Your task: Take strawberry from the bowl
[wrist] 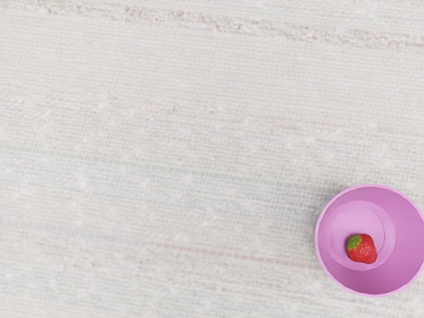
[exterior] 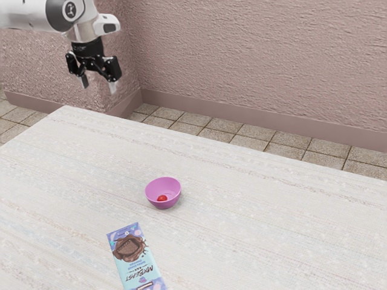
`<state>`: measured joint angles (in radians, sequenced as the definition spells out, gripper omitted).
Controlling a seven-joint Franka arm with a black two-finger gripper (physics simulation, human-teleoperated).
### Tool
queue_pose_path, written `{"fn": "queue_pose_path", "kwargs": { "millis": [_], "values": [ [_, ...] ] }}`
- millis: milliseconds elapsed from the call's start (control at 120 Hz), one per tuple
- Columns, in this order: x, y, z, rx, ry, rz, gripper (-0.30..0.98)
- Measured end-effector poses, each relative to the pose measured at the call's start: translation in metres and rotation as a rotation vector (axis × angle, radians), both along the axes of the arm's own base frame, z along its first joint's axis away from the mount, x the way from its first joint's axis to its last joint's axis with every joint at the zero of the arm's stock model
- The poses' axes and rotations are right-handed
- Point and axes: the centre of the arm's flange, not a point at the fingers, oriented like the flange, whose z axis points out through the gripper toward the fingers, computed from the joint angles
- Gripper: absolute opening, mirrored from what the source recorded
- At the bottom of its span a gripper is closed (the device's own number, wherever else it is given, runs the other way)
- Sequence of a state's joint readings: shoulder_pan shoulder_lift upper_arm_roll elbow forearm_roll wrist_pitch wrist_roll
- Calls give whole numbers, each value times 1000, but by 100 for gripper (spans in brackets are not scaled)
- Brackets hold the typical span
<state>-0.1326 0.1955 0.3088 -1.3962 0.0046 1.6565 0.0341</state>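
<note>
The strawberry (wrist: 362, 249) sits inside the pink bowl (wrist: 407, 232), near the MrBeast chocolate bar (exterior: 136, 257). The gripper (exterior: 98, 84) is up high, fingers spread apart.

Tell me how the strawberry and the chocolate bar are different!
The strawberry is red with a green top, while the chocolate bar has a blue and purple wrapper. The strawberry is small and roundish; the chocolate bar is bigger, long and flat. The strawberry sits inside the pink bowl, but the chocolate bar lies on the table. Both are foods.
</note>
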Motion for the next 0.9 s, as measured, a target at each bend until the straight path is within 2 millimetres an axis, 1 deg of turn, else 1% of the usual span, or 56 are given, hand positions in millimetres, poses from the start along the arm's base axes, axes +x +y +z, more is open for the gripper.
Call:
{"fn": "queue_pose_path", "kwargs": {
  "millis": [142, 225, 325, 400, 433, 500, 550, 617, 733, 833, 900],
  "values": [
    [-4, 1, 10, -2, -19, -3, 67],
    [-5, -5, 14, -2, -25, -13, 67],
    [-6, -2, 16, -1, -28, -10, 67],
    [-15, -1, 20, -9, -34, -8, 67],
    [-18, 1, 15, -14, -27, -3, 67],
    [-25, 2, -5, -30, -5, 30, 67],
    [-31, 0, -15, -42, 0, 80, 67],
    [-35, -11, -31, -57, -6, 161, 67],
    [-34, -33, -59, -70, -4, 305, 67],
    [-32, -48, -86, -68, 6, 409, 67],
    [-33, -54, -110, -67, 17, 476, 67]
  ]
}}
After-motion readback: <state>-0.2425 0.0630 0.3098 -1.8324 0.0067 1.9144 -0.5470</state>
